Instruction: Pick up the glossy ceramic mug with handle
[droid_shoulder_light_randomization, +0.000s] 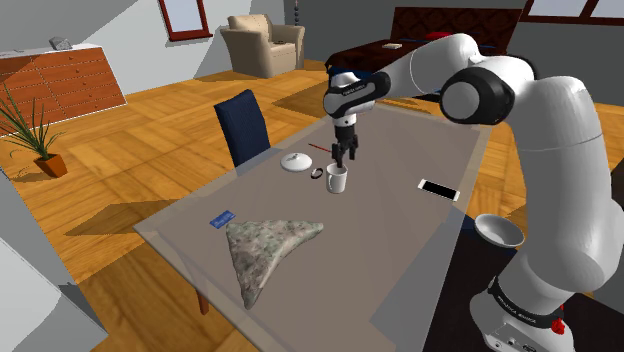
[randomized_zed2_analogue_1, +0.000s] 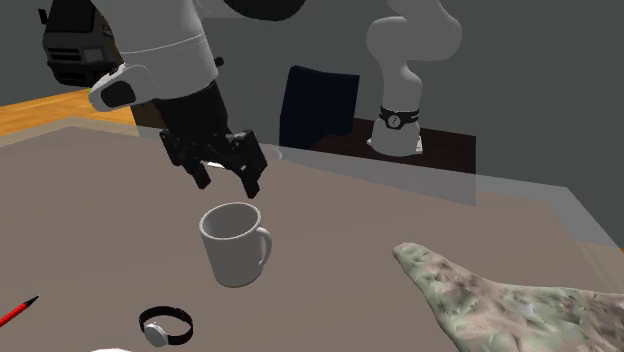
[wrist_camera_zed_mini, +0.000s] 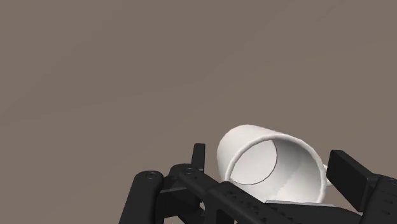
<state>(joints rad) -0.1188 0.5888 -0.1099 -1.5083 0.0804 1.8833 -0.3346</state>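
A white mug (droid_shoulder_light_randomization: 336, 180) with a handle stands upright on the grey-brown table (droid_shoulder_light_randomization: 400, 240). In the second exterior view the mug (randomized_zed2_analogue_1: 235, 243) has its handle turned toward the patterned cloth. My black gripper (droid_shoulder_light_randomization: 342, 155) hangs just above its rim, pointing down. Its two fingers stand apart over the mug's mouth, and the gripper (randomized_zed2_analogue_1: 227, 184) is open and holds nothing. Seen along the hand, the mug (wrist_camera_zed_mini: 273, 168) lies between the spread fingertips (wrist_camera_zed_mini: 198, 154), and they do not touch it.
Close to the mug lie a wristwatch (randomized_zed2_analogue_1: 165, 325), a red pen (randomized_zed2_analogue_1: 15, 312) and a white lid (droid_shoulder_light_randomization: 297, 161). A camouflage cloth (droid_shoulder_light_randomization: 265, 245), a blue card (droid_shoulder_light_randomization: 222, 217) and a phone (droid_shoulder_light_randomization: 438, 189) also rest on the table. A blue chair (droid_shoulder_light_randomization: 243, 125) stands at its far edge.
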